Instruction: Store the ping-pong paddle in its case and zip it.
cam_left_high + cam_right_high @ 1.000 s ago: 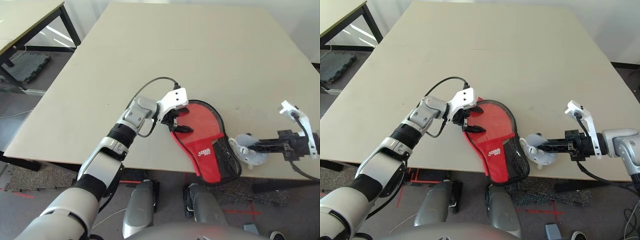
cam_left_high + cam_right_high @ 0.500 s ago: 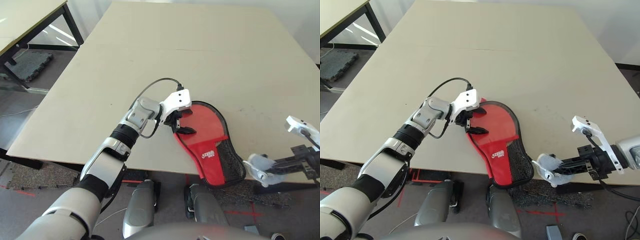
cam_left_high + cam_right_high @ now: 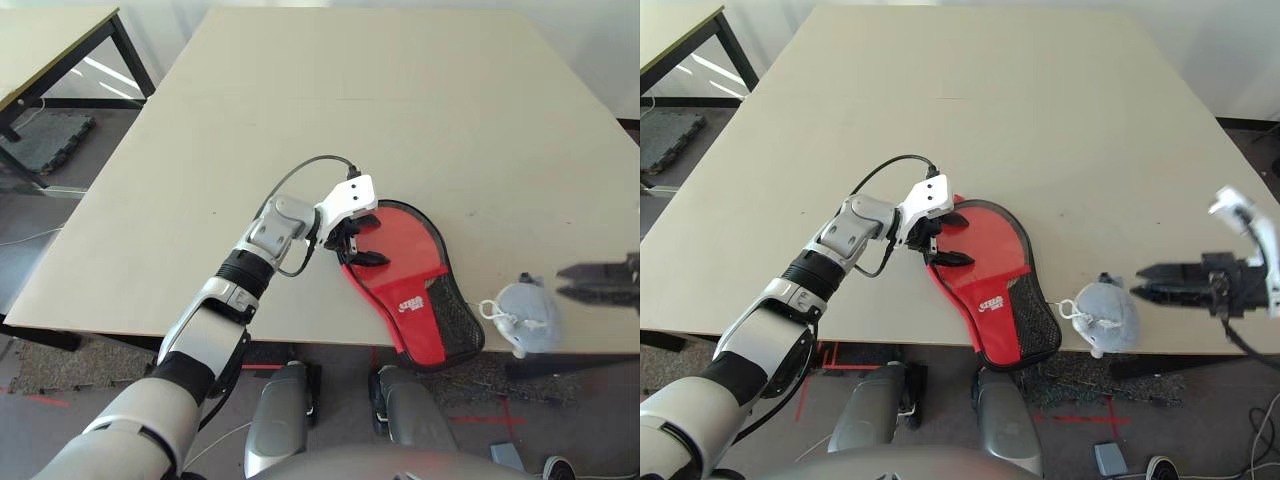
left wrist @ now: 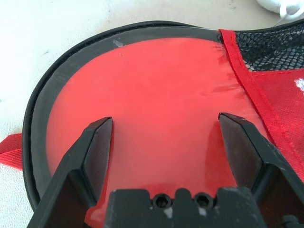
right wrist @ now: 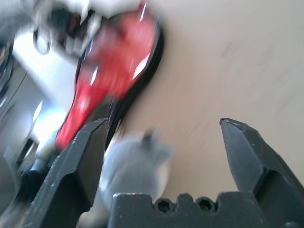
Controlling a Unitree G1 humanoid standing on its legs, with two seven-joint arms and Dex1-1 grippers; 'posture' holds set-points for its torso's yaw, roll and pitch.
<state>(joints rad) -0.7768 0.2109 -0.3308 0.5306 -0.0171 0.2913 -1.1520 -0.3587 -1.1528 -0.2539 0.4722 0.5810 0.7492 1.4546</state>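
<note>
Beige worktop [image 3: 380,90], wide and bare over its far half, with the objects gathered along the near edge. Case [image 3: 412,282]: red side up, black zipper rim all round, mesh pocket and white logo toward its narrow end, which overhangs the near edge. Ping-pong paddle: its red face appears to lie inside the case under the left pincer, though the handle cannot be made out. Left pincer [image 4: 173,142]: fingers spread apart, poised over the broad end of the case, clamped on nothing. Small grey-white plush toy [image 3: 1107,315]: at the near edge, just right of the case's narrow end. Right pincer [image 3: 1155,276]: fingers apart and empty, clear of the toy, near the worktop's right side.
</note>
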